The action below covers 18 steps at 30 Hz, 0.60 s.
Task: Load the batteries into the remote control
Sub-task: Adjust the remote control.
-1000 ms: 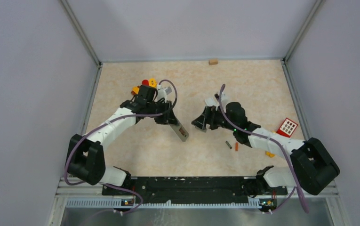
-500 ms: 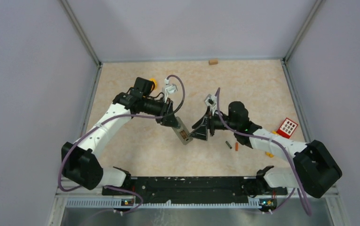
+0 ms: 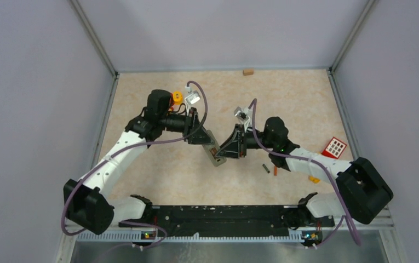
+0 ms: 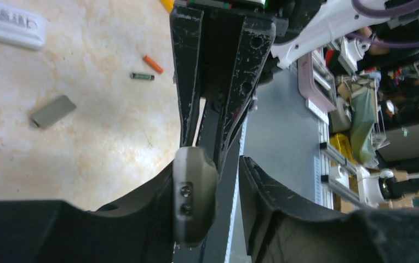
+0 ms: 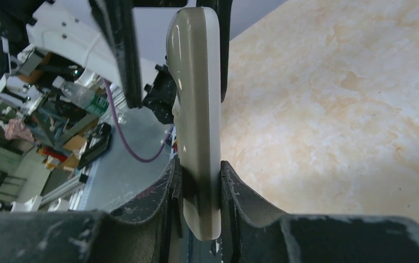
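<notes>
Two loose batteries: green battery, orange battery
Right pincer: you clench the remote
Left pincer: released beside it

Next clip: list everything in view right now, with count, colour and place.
Remote: one, grey, in the air between both grippers.
White remote: one, lying on the table.
Cover: one, grey, flat on the table.
Dark battery: one, on the table right of centre.
Orange battery: one, beside the dark one.
Keypad toy: one, red, right edge.
Tan block: one, far edge.
Yellow blocks: a few, by both arms.
Table: beige.
Left gripper: open around the remote's end.
Right gripper: shut on the remote.
</notes>
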Tool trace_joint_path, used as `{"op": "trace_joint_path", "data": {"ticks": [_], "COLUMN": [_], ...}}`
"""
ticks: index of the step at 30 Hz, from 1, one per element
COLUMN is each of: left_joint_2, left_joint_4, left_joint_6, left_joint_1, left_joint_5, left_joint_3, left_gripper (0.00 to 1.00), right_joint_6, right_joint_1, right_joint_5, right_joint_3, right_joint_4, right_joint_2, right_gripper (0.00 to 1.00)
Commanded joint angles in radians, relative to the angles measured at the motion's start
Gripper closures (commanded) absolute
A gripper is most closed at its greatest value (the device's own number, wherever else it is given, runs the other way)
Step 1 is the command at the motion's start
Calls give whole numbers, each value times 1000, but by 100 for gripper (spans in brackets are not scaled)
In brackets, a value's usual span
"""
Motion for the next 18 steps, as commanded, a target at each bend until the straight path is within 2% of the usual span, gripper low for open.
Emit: {"op": "trace_joint_path", "data": {"ticks": [1,3,4,12,14,17,18], "left_joint_2": [-112,-137,-144,-169,-173,-164,-159], "left_joint_4": [700,924,976,975,998,1031,1032], "left_joint_6": [-563,-709,-744,-756,-776,-797,-797], "left_joint_1": [-6,-7,-6,-5,-2,-2,-2], "left_joint_5": [-79,-144,-159,-246,-256,-235,-225], "left_joint_3": [-175,-254,-280,-316,-321,-320,-319], "left_gripper": [50,46,46,55,63,85,97], "right_joint_6": [107,139,150,255,266,284,288], "right_joint_1": [10,8,7,-8,-12,-17,-18], "right_joint_5": [133,187,196,215,209,204,201], "right_joint_3": [29,26,30,39,40,40,43], "right_joint_4": [154,167,173,256,257,265,263], "right_joint_2": [-32,-41,-41,-25,-20,-15,-13], "right_gripper": [97,98,98,99,99,99,99]}}
